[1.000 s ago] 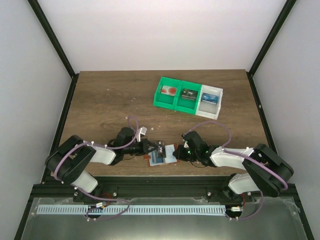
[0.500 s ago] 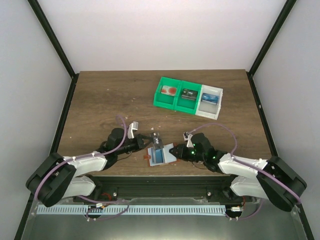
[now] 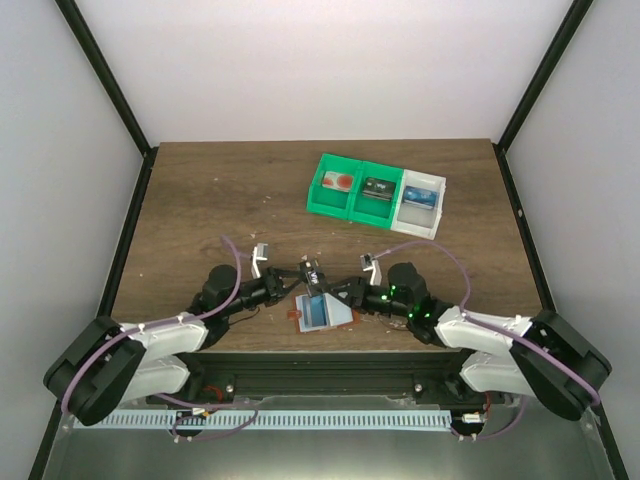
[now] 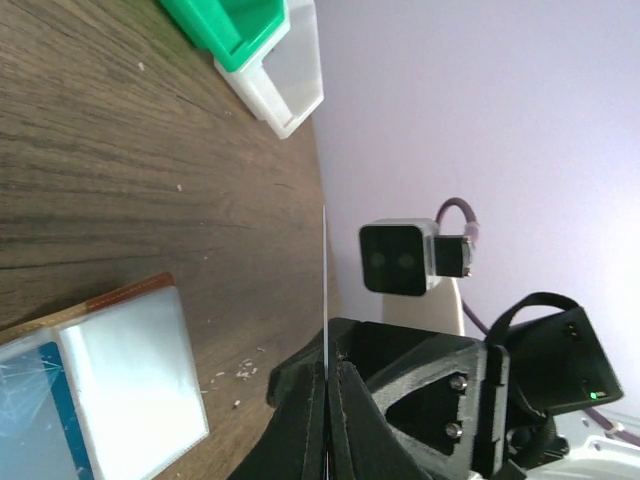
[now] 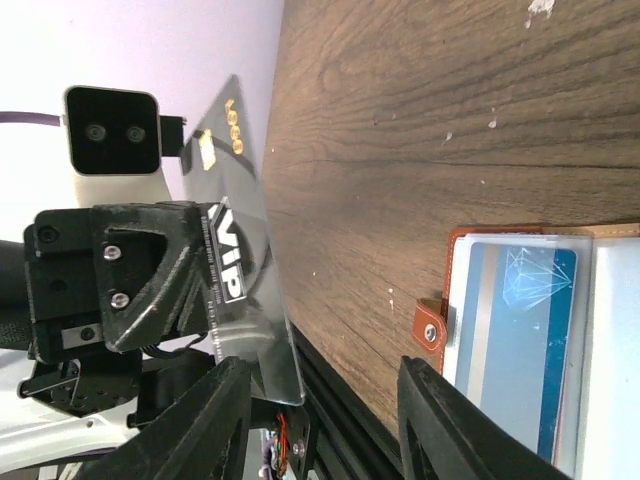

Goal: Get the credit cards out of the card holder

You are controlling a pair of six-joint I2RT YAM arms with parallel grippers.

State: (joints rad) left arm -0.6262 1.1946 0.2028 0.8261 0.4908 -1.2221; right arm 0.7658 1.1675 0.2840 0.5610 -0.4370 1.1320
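The card holder (image 3: 338, 316) lies open and flat on the wooden table (image 3: 200, 200) near its front edge, between the 2 arms. Its reddish-brown leather edge and snap tab are toward the left arm, and its pale inner pockets face up. 1 blue card (image 5: 515, 330) sits flat in the holder on that leather-edged side, next to a pale pocket. A 2nd card, a see-through card (image 5: 235, 240) printed with "VIP" and gold digits, is out of the holder. It stands on edge in the air just past the holder's far left corner, apart from it. The left gripper (image 4: 325, 380) is clamped on 1 end of that card, fingers pressed against both faces, so the left wrist view shows the card only as a thin line. The right gripper (image 5: 322, 400) is up in the air near the holder's far right side, its fingers parted and gripping nothing. A corner of the see-through card shows in the gap between them, and whether it touches a finger cannot be told. Well apart, at the table's far right, stands a row of 3 bins (image 3: 335, 208), 2 green and 1 white.
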